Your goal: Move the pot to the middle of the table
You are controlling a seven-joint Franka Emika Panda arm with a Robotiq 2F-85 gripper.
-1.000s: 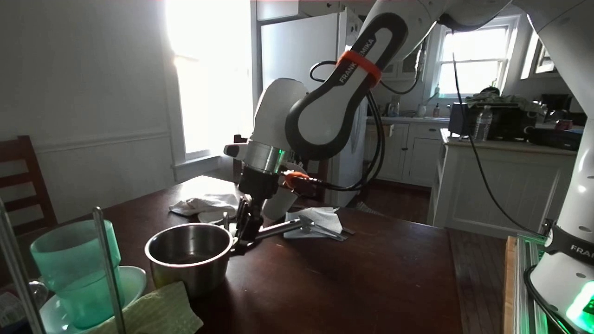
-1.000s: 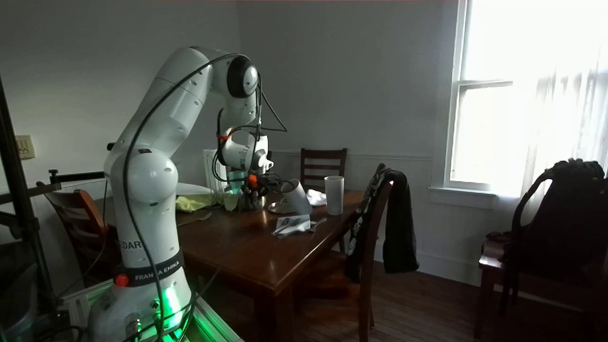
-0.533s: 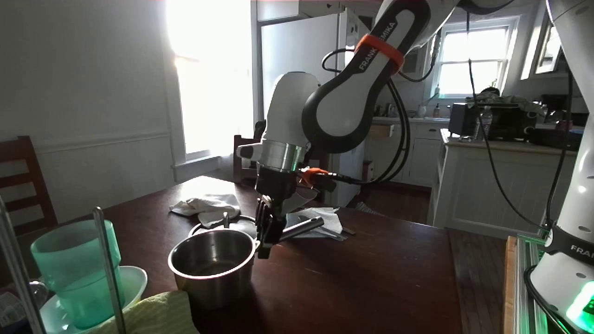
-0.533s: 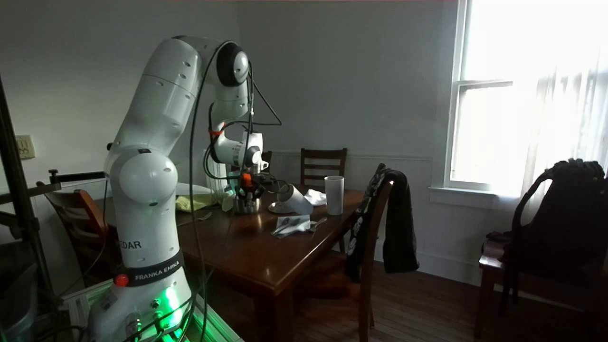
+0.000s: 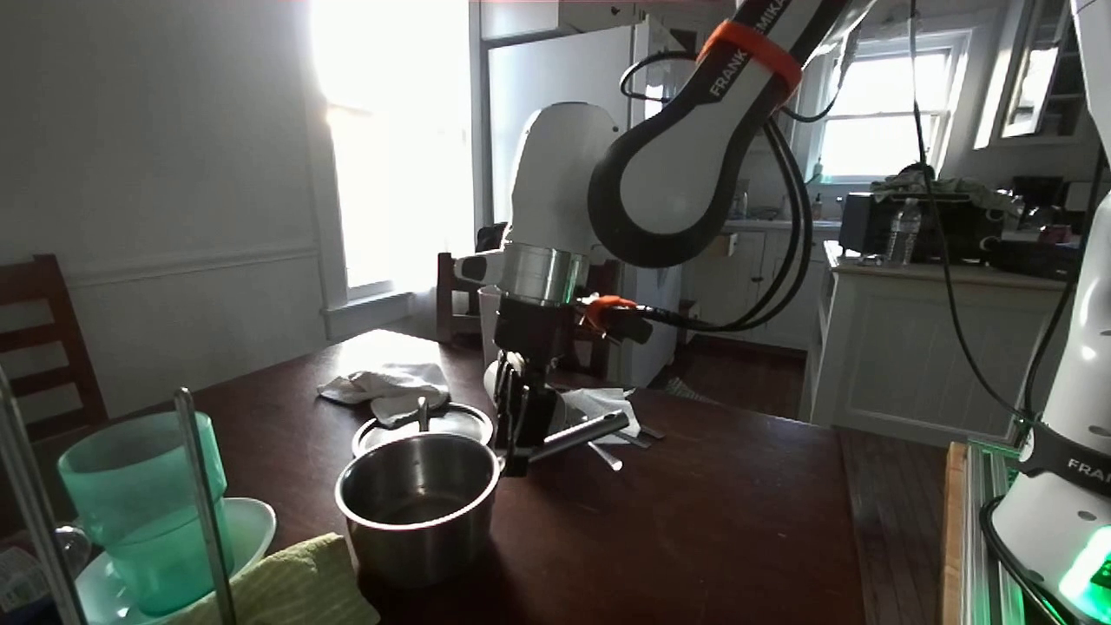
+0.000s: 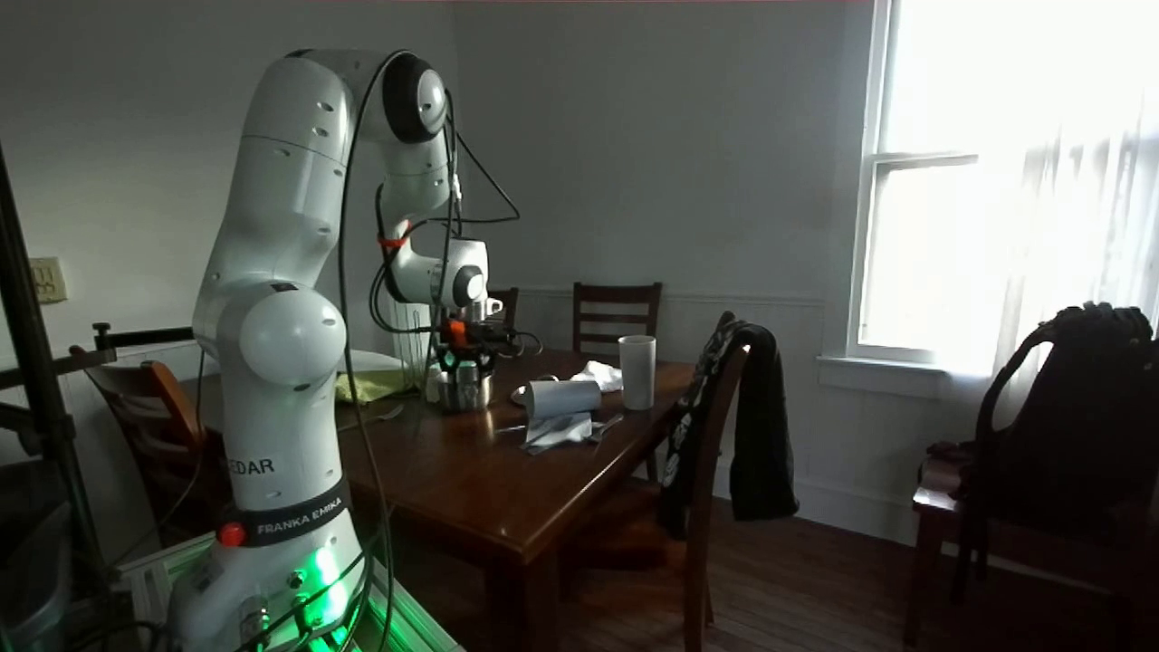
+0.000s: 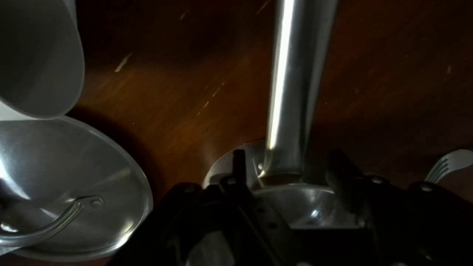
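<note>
The shiny steel pot point(image 5: 425, 551) stands upright on the dark brown table point(image 5: 694, 529), its long handle pointing toward the robot's side. In an exterior view the pot point(image 6: 466, 395) is partly covered by the gripper. My gripper point(image 5: 518, 469) is down at the base of the handle, beside the rim. In the wrist view my gripper point(image 7: 288, 159) has its fingers apart, one on each side of the handle point(image 7: 290, 92), with a gap on both sides. The pot's near rim and inside show between the fingers; the rest of it is hidden there.
The round metal lid point(image 7: 74, 173) lies close beside the pot. A white cup point(image 6: 563, 398) lies on its side near it; another cup point(image 6: 637, 371) stands upright. Cutlery on a napkin point(image 6: 559, 432) is nearby. Green containers point(image 5: 143, 495) and a yellow-green cloth point(image 5: 299, 582) are beside the pot.
The pot moved with my gripper, rightward and nearer in an exterior view, away from the green containers. The fingers have spread off the handle. The leaning white cup has dropped flat beside the lid.
</note>
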